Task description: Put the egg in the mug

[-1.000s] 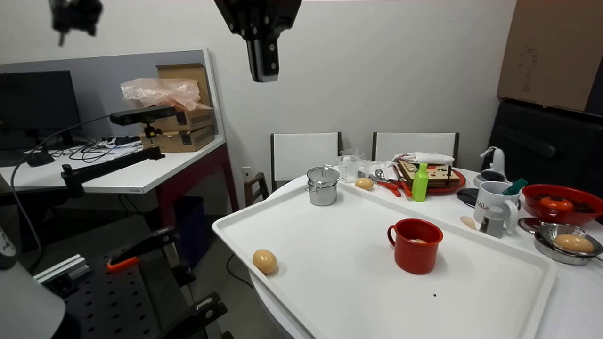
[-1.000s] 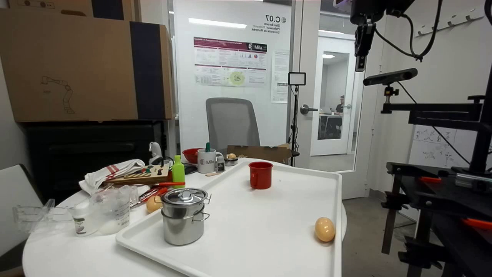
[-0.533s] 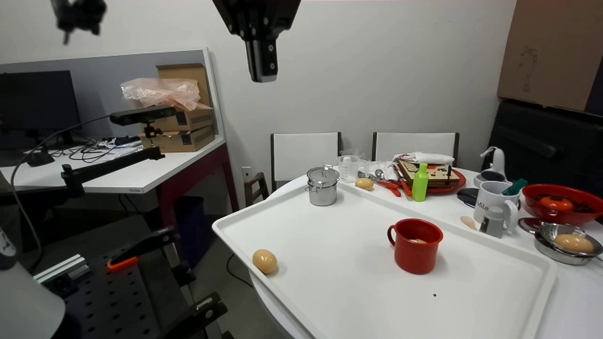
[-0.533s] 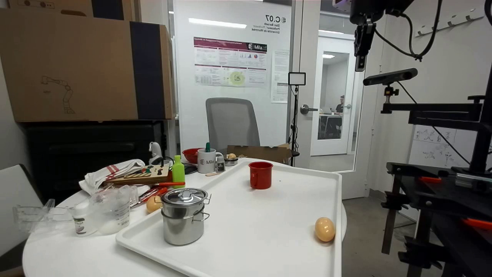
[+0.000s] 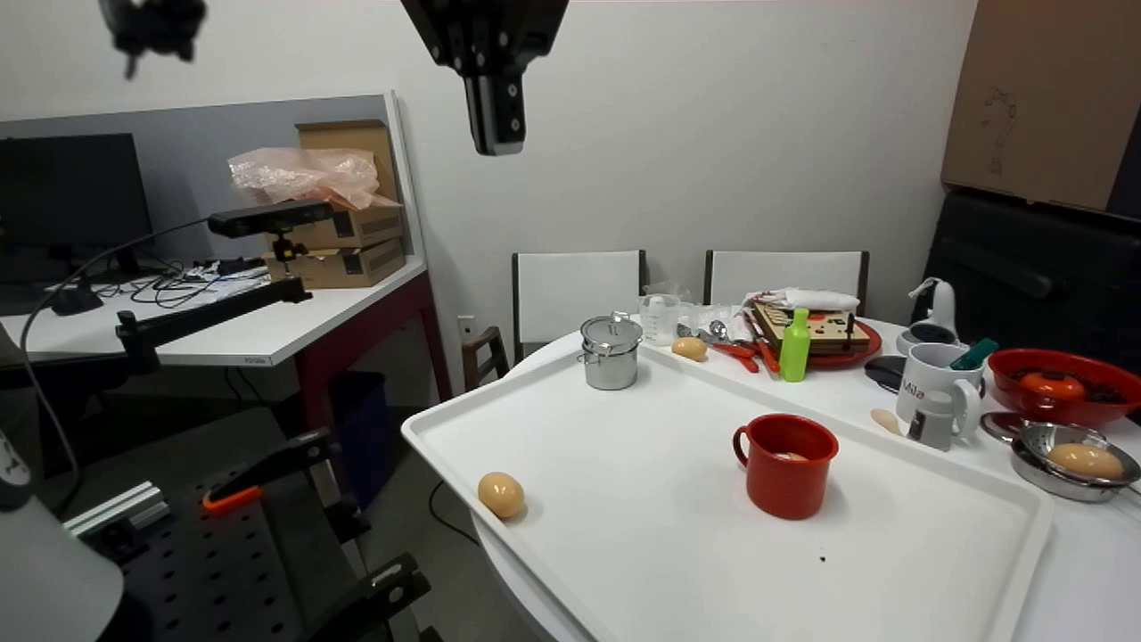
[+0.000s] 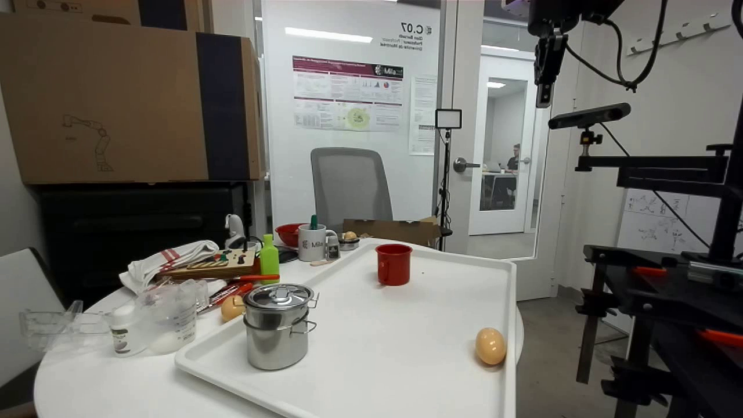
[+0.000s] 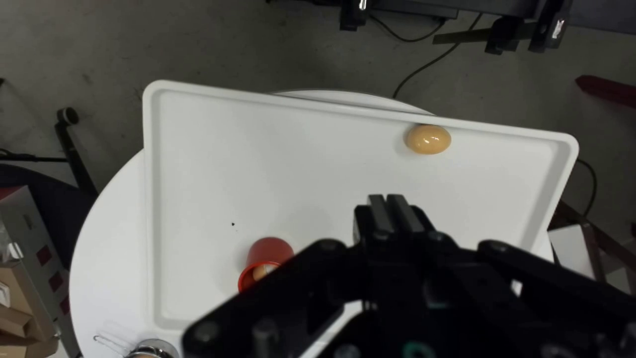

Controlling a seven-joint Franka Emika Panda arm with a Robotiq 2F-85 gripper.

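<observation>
Egg (image 5: 501, 495) on the white tray (image 5: 642, 446), just beside its edge, well apart from the red mug (image 5: 786, 486).
The mug stands upright, a rounded tan-and-white thing (image 7: 260, 272) inside it. High above hangs the gripper (image 7: 386, 199), its fingers pressed together. A lidded steel pot (image 6: 277, 347) stands near a tray corner, its inside hidden. Past the tray, a metal dish (image 5: 1052, 486) holds a tan oval thing (image 5: 1085, 461), a red bowl (image 5: 1061, 414) a round red thing (image 5: 1052, 385) among dark bits (image 5: 1101, 391), and a white mug (image 5: 936, 370) something green (image 5: 974, 354).

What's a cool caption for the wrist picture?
Shut gripper, white tray below: egg by the rim, something tan inside the red mug.
</observation>
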